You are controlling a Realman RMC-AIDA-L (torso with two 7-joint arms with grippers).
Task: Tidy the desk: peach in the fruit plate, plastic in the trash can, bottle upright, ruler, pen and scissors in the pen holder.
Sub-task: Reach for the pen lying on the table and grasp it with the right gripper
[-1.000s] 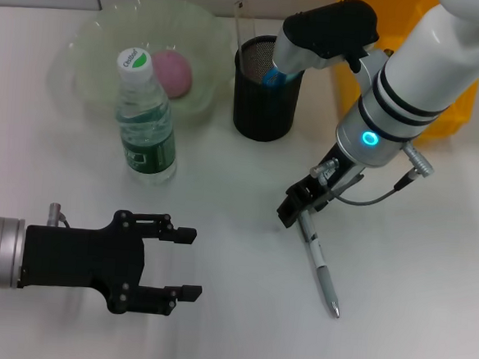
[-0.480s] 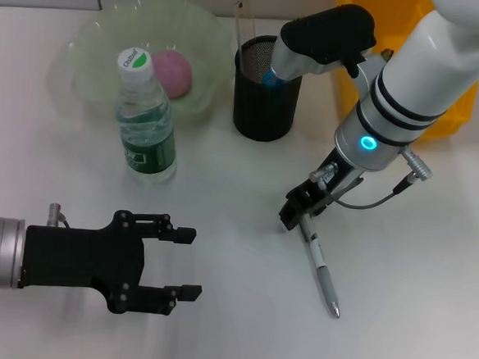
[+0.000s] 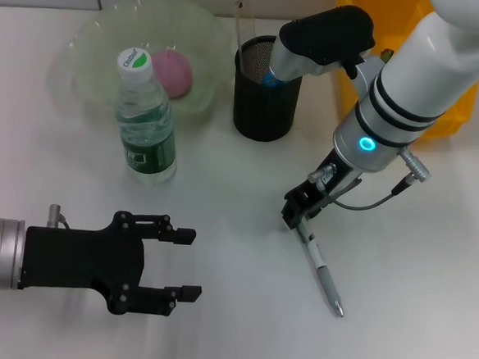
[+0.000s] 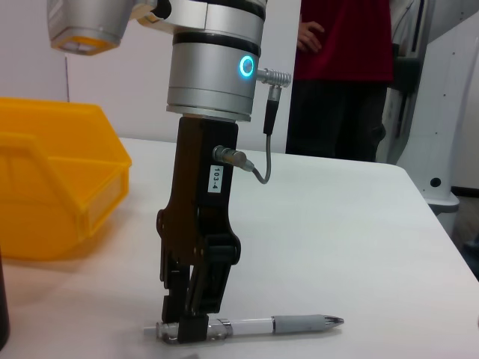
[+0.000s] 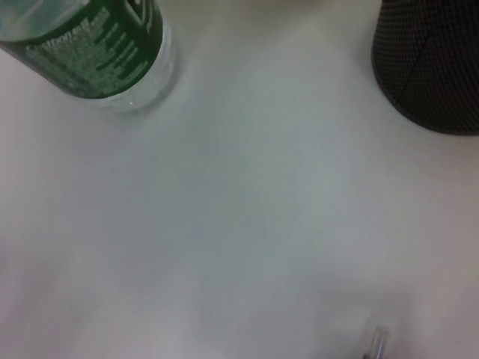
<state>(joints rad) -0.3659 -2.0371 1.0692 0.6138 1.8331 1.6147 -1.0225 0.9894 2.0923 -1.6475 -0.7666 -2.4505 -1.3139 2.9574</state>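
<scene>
Closest to you, the left tool (image 3: 186, 263) hovers low over the white desk (image 3: 213, 325) at the near left, its two black fingers spread wide with nothing between them. Farther out and to the right, the right tool (image 3: 297, 219) stands nearly upright with its tips down on the desk, pressed onto the cap end of the pen (image 3: 322, 273); in the left wrist view you see the same tool (image 4: 185, 329) pinching the clear end of the pen (image 4: 277, 324), which lies flat on the desk with its grey grip and tip pointing away from the tool. Beyond the left tool, the bottle (image 3: 145, 124) stands upright with its green label and white cap. Behind it, the peach (image 3: 174, 72) sits in the pale green fruit plate (image 3: 93, 46). To the right of the plate, the black mesh pen holder (image 3: 261, 107) stands upright, with a thin clear ruler (image 3: 241, 32) just beside its rim. At the far right sits the yellow trash can (image 3: 454, 112)
</scene>
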